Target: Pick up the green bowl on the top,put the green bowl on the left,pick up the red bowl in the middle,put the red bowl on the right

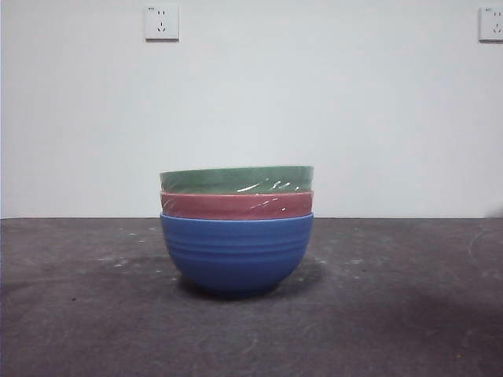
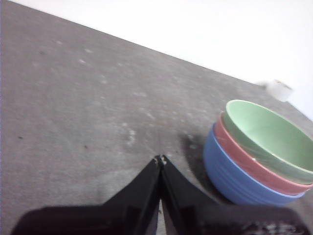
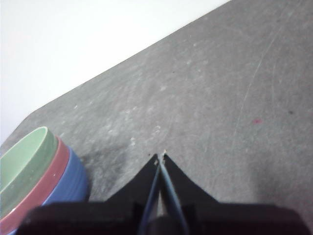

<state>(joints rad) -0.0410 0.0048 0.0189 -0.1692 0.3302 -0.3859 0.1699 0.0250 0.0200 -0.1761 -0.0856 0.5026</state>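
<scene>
Three bowls stand nested in a stack at the middle of the table. The green bowl is on top, the red bowl sits under it, and a blue ridged bowl is at the bottom. The stack also shows in the left wrist view, with the green bowl and the red bowl, and in the right wrist view, with the green bowl and the red bowl. My left gripper is shut and empty, held off to one side of the stack. My right gripper is shut and empty on the other side.
The dark grey table has pale scuffs. A white wall stands behind it with two sockets, one socket at the upper left and another socket at the upper right. Neither arm shows in the front view.
</scene>
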